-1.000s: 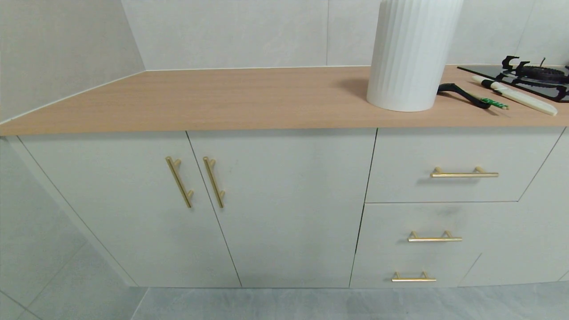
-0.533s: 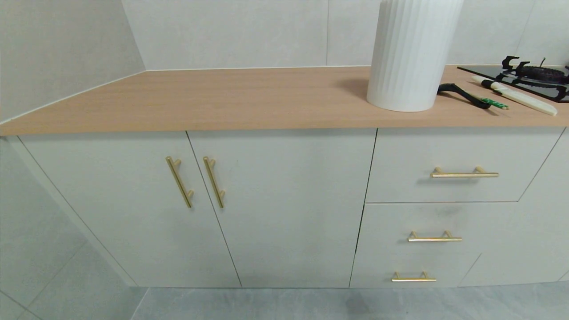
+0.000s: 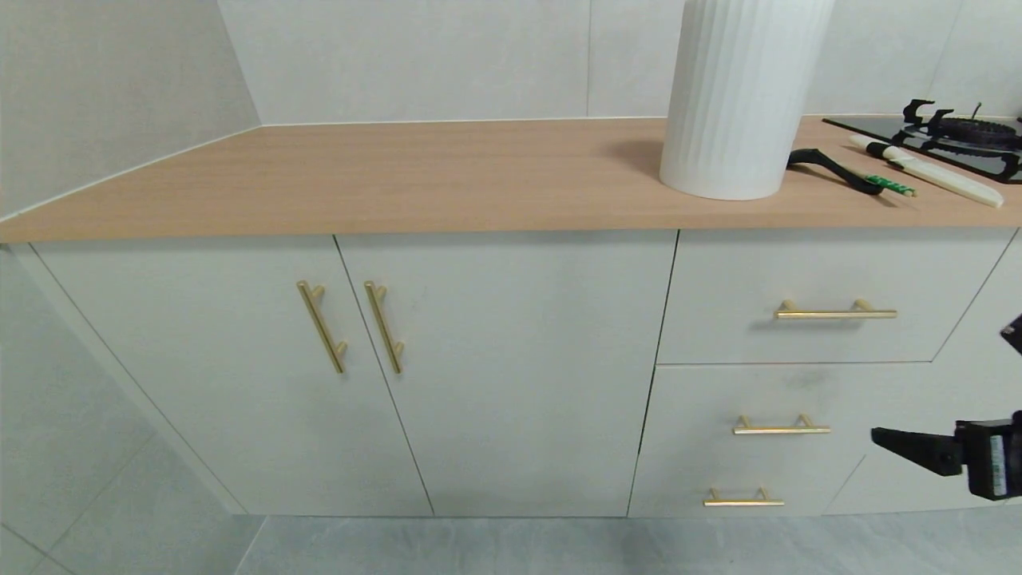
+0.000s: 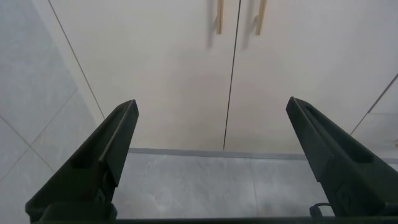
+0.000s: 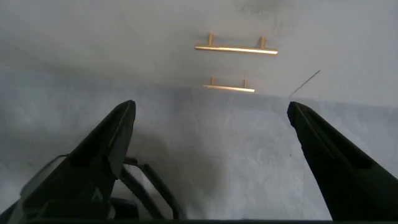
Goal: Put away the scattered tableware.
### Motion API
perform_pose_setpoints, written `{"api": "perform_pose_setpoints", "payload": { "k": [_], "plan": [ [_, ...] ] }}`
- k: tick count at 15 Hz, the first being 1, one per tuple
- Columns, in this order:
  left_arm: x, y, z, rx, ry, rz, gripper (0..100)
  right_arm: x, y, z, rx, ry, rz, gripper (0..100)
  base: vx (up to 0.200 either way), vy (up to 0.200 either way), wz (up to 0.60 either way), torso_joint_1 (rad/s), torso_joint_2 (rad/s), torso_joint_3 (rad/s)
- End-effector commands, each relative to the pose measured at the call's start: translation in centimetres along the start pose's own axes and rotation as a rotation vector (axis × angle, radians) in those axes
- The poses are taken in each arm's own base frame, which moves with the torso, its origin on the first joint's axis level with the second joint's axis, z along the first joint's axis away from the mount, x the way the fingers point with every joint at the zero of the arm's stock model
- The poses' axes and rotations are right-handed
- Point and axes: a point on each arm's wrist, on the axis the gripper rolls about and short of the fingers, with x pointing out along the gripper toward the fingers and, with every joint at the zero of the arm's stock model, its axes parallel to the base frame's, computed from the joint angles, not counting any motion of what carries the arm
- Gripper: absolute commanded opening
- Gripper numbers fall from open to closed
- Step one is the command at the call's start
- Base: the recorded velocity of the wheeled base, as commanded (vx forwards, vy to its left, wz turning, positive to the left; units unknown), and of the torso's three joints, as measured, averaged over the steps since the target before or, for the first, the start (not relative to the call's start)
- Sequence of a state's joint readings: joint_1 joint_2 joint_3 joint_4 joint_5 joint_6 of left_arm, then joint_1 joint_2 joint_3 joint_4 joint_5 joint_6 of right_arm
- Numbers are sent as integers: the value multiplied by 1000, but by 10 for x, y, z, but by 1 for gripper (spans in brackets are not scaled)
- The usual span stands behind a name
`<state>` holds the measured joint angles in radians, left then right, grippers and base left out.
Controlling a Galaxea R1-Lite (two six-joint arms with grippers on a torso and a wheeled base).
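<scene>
On the wooden countertop [image 3: 399, 176] at the right lie a black spoon [image 3: 834, 169], green chopsticks [image 3: 888, 186] and a white knife [image 3: 934, 172], just right of a tall white ribbed container [image 3: 738, 96]. My right gripper [image 5: 211, 124] is open and empty, low in front of the drawers; one of its fingers [image 3: 910, 446] shows at the head view's right edge, far below the tableware. My left gripper [image 4: 211, 118] is open and empty, low in front of the double cabinet doors [image 4: 233, 74].
A black gas hob [image 3: 958, 132] sits at the counter's far right. Below are two doors with gold handles [image 3: 351, 326] and three drawers with gold handles [image 3: 834, 313]. Grey tiled floor [image 3: 559, 547] lies in front; a wall closes the left side.
My right gripper has come into the head view at the lower right edge. Nothing on the counter has moved.
</scene>
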<state>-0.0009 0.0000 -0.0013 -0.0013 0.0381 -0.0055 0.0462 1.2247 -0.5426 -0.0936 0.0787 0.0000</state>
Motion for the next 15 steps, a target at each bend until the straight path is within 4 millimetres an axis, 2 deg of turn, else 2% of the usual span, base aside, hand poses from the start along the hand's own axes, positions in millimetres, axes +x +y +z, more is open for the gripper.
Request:
{"api": "perform_pose_setpoints", "payload": {
  "k": [1,5,6,8,12,15],
  "plan": [
    [0,0,0,-1,-1,1,100,75,-6,-7,7,199,-5,100,0,0,0,0,0,0],
    [0,0,0,-1,1,0,100,141,-23,-22,26,210,-45,100,0,0,0,0,0,0],
    [0,0,0,-1,1,0,100,148,-24,-24,21,211,-55,100,0,0,0,0,0,0],
    [0,0,0,-1,1,0,100,177,-36,-35,0,188,-168,100,0,0,0,0,0,0],
    [0,0,0,-1,-1,0,100,207,-41,-42,-13,91,-216,100,0,0,0,0,0,0],
    [0,0,0,-1,1,0,100,223,-44,-50,-20,88,-243,100,0,0,0,0,0,0]
  ]
}}
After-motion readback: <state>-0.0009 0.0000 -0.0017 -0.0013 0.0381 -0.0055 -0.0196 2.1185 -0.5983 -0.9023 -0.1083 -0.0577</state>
